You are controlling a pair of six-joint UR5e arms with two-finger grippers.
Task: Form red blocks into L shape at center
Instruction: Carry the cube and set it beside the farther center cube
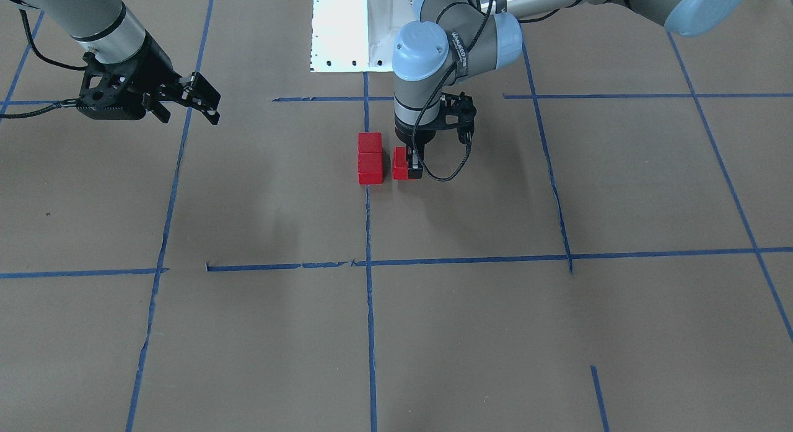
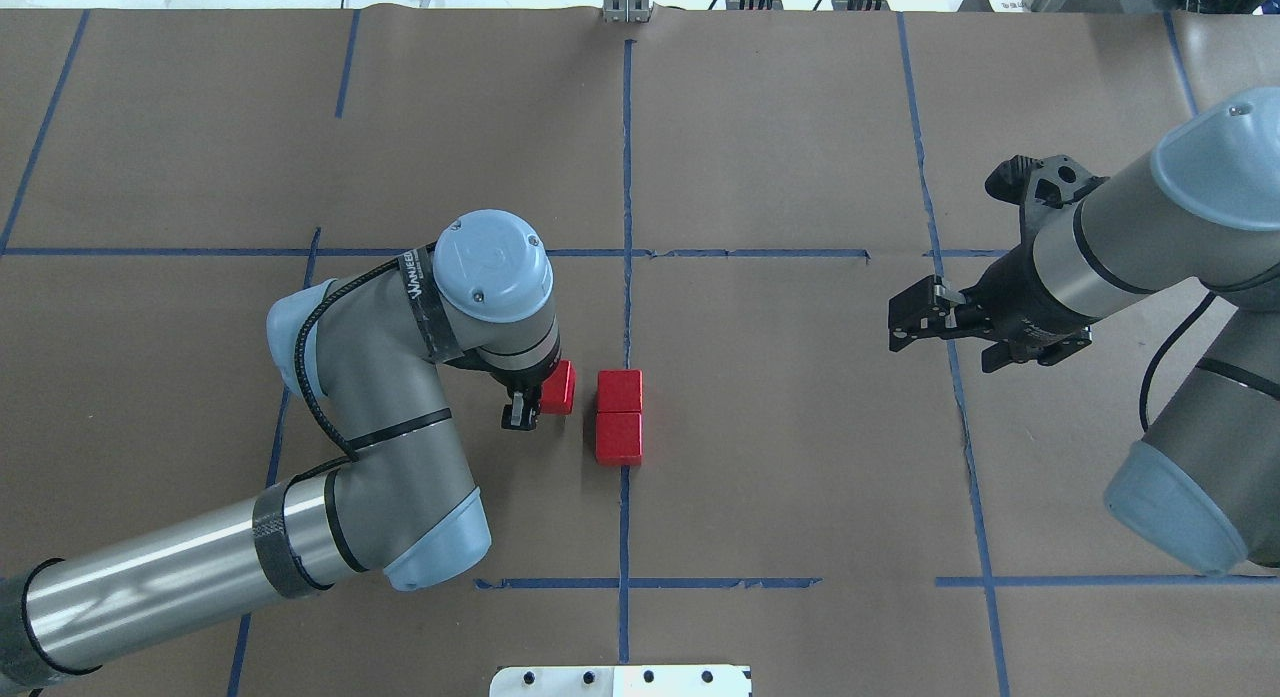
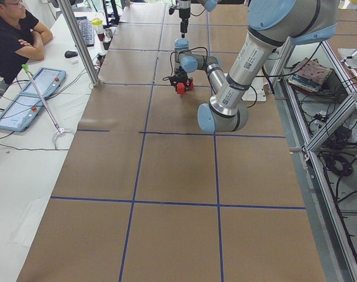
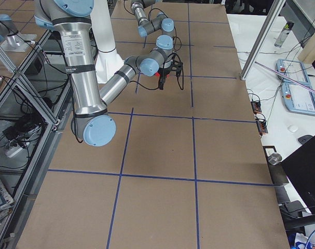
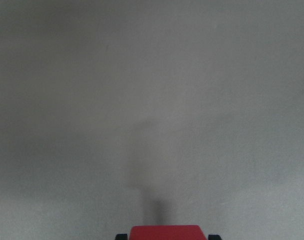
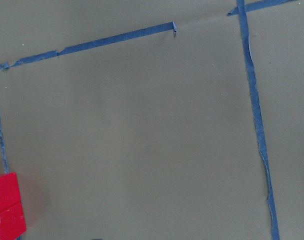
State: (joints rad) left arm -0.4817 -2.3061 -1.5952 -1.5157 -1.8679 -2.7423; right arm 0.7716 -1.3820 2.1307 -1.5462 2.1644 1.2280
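Note:
Two red blocks (image 2: 620, 390) (image 2: 619, 438) lie touching in a row on the vertical blue tape line (image 2: 627, 307) in the center cells. They also show in the front view (image 1: 370, 142) (image 1: 370, 168) and in the right wrist view (image 6: 6, 205). My left gripper (image 2: 530, 402) points down and is shut on the third red block (image 2: 558, 387), low over the paper, a small gap to the left of the far block of the row. The held block shows between the fingertips in the left wrist view (image 5: 167, 232). My right gripper (image 2: 905, 322) is open and empty, raised far to the right.
The white robot base plate (image 2: 620, 680) sits at the near edge of the table. Blue tape lines split the brown paper (image 2: 780, 457) into cells. An operator (image 3: 13, 35) sits beside the table on the robot's far side, with control tablets (image 3: 25, 100).

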